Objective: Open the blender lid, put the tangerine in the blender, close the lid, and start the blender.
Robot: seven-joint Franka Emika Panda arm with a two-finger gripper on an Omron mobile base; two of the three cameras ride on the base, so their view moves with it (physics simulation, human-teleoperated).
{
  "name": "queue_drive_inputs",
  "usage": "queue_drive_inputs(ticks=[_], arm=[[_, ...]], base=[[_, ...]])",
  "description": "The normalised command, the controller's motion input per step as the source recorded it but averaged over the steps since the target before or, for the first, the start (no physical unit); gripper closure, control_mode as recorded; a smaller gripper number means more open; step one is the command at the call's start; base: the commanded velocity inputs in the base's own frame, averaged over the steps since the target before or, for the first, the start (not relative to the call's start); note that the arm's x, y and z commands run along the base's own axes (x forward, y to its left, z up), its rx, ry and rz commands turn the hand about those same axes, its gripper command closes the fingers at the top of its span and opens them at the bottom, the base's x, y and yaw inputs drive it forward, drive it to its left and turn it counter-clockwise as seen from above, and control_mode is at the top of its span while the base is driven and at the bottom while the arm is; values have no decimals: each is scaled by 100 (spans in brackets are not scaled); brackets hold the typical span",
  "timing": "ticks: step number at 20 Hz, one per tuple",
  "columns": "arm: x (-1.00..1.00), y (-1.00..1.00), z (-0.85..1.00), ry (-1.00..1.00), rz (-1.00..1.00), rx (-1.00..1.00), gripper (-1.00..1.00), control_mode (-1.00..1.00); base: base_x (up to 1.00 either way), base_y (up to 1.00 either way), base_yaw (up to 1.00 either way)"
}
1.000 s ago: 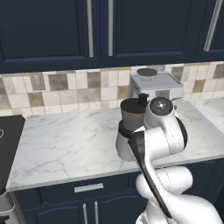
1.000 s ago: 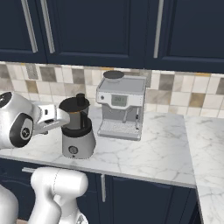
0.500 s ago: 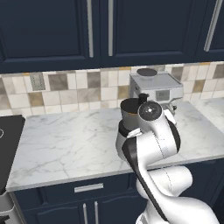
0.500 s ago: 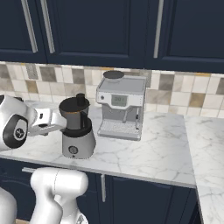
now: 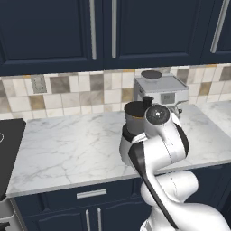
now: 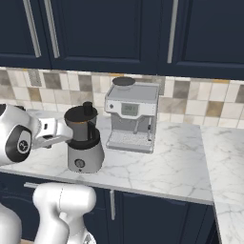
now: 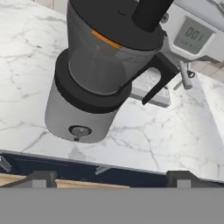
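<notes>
An orange stripe shows on the rim under blender lid; fingers spread wide.

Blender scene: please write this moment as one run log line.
blender: on counter, beside coffee machine | blender lid: on jar | tangerine: not visible | gripper: jaws open, left of jar

Kitchen: marble counter, tiled backsplash, cabinets.
</notes>
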Motion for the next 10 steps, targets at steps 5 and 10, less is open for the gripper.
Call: queue_drive_inputs(ticks=[5,10], arm=[[0,0,-21,4,3,1,-100,-100],[-3,34,-22,3,0,0,-100,-100]], base=[[0,0,0],[0,0,0]])
